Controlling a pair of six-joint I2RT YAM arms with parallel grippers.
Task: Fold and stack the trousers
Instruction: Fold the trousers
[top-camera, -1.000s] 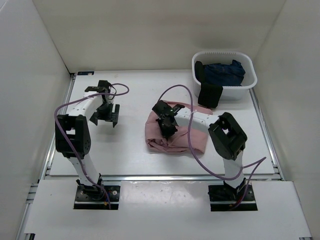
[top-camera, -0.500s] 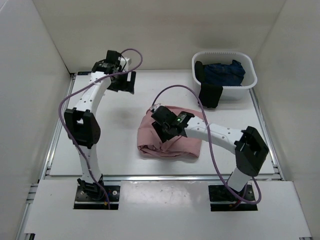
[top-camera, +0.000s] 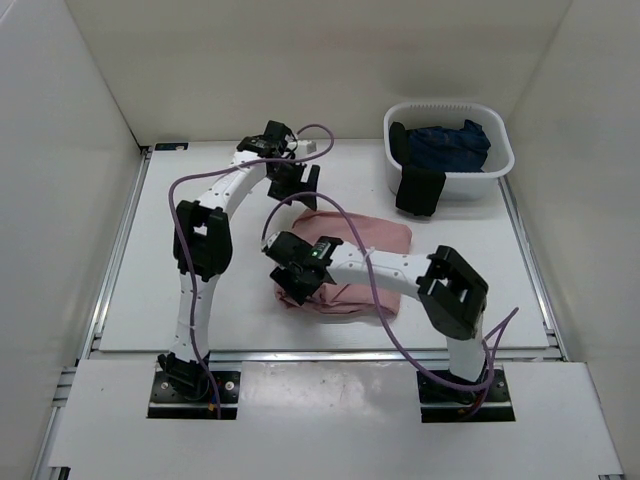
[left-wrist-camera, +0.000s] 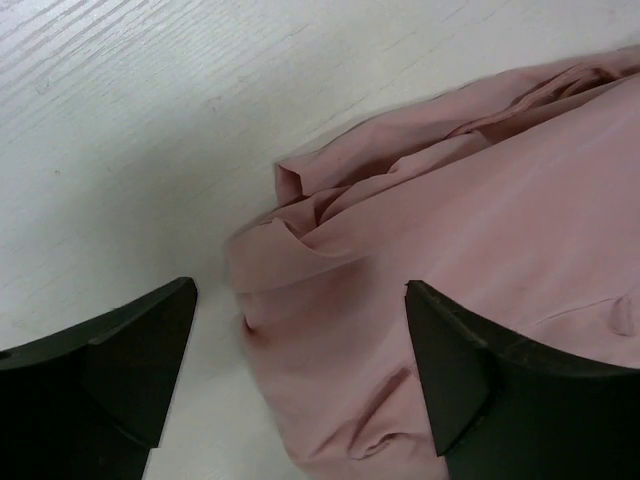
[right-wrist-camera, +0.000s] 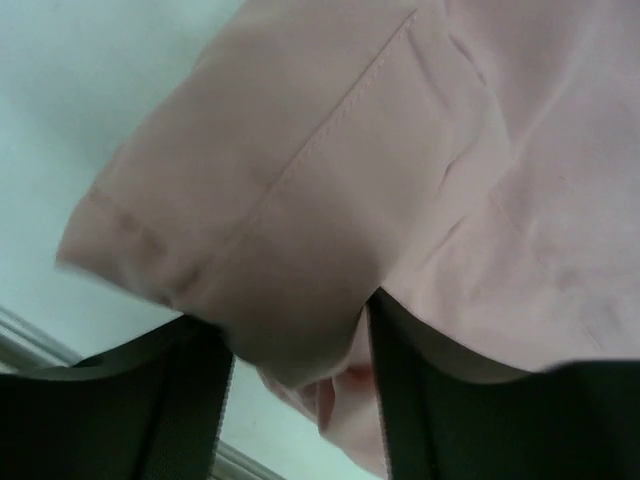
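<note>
Where table (top-camera: 150, 260) centre lies, we note trousers (top-camera: 370, 240): dusty pink, thin, creased, folded into flat oblong bundle, left end rumpled. White basket (top-camera: 500, 160) far right, well apart, holds dark blue garment (top-camera: 445, 145); black cloth (top-camera: 420, 190) hangs over its near wall. Bundle's long axis runs left to right; waist end we cannot tell. Right gripper (top-camera: 295, 280) at near-left corner, jaws parted partway, hemmed fold between them. Left gripper (top-camera: 290, 185) over far-left corner, jaws wide, empty.
</note>
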